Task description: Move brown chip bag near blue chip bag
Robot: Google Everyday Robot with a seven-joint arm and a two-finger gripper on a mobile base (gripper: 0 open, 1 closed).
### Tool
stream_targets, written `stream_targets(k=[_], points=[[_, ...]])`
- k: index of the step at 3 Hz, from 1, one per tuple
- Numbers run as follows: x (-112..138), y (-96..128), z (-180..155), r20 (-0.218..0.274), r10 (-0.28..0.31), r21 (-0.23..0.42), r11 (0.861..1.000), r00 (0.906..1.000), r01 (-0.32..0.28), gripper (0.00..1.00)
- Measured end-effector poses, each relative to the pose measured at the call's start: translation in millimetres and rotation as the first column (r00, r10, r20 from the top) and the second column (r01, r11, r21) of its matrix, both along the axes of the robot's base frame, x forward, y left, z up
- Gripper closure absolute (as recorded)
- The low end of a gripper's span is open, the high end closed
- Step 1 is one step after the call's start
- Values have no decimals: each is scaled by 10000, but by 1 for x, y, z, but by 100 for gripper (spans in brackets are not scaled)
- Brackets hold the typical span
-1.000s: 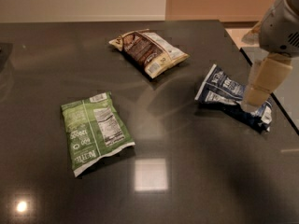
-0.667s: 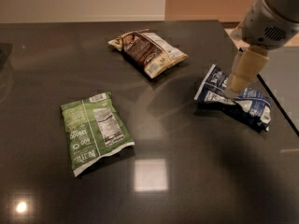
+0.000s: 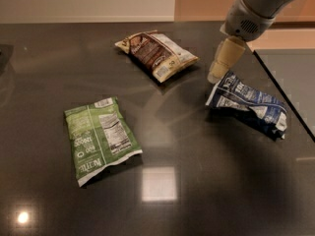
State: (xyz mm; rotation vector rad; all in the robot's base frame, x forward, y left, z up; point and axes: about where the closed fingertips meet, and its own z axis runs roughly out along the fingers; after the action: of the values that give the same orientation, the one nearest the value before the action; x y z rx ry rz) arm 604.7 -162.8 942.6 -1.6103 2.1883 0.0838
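Over the dark desk, the end effector, its closure impossible to tell, has left the blue chip bag, likely reaching for the brown chip bag.

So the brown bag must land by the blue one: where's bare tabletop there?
Bare: the table left of the blue chip bag, between it and the green snack bag. Crowded: its upper-left end, where the tool hangs, with the brown chip bag just beyond.
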Motion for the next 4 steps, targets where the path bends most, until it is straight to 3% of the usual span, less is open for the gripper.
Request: stream_targets(k=[2,3,4], points=[[89,38,-21,-167,-681,232,9974,9975,684,0],[115,56,-37,-376,-1318,69,9912,9906,1322,0],[132,66,-55,-670,-2303,-91,9731,9708,2303,0]])
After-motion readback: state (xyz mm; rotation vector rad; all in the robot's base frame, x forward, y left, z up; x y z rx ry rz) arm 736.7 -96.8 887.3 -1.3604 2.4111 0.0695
